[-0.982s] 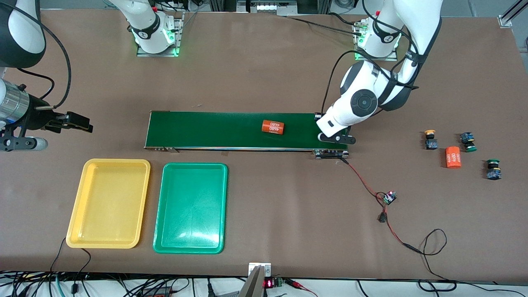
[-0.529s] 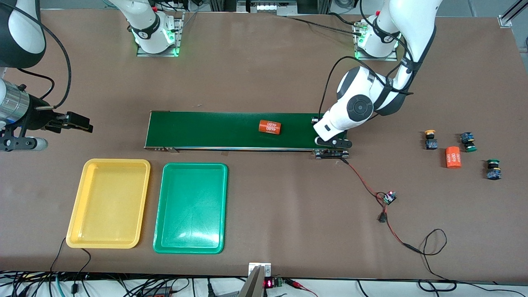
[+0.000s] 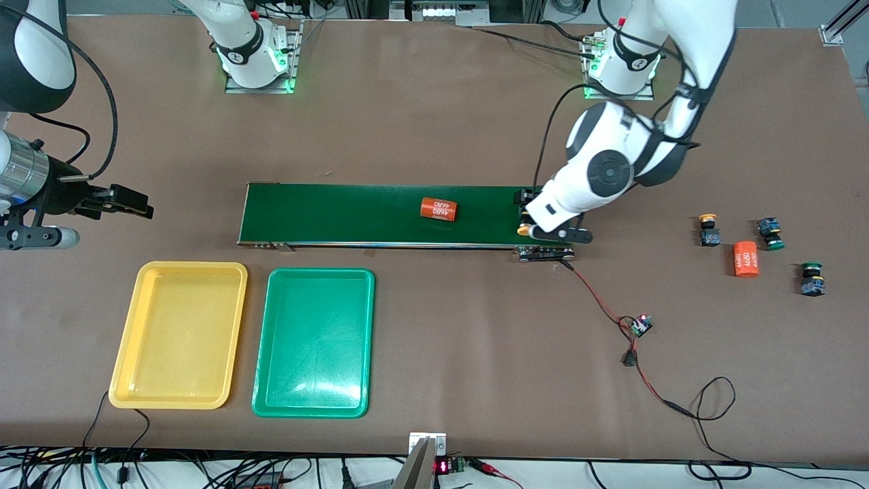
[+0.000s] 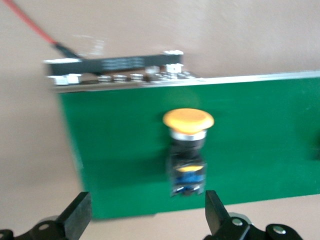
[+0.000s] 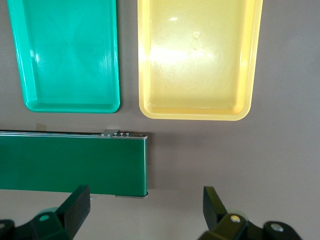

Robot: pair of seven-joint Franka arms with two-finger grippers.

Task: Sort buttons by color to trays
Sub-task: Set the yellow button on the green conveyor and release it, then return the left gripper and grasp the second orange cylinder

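A small push-button switch with a round yellow-orange cap and black-and-blue body [image 4: 187, 150] lies on the long dark-green conveyor belt [image 3: 339, 214], at the left arm's end, directly under the left gripper [image 4: 145, 215], whose fingers stand apart and, as far as the blurred wrist view shows, clear of it. The right gripper [image 5: 145, 210] waits, fingers spread, over bare table by the belt's other end.

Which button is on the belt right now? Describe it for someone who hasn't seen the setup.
Find the long dark-green conveyor belt mid-table. At its left-arm end, under the left gripper's open jaws, lies a yellow-capped push-button with a black-and-blue body. The belt's only other item is a larger orange cylinder.
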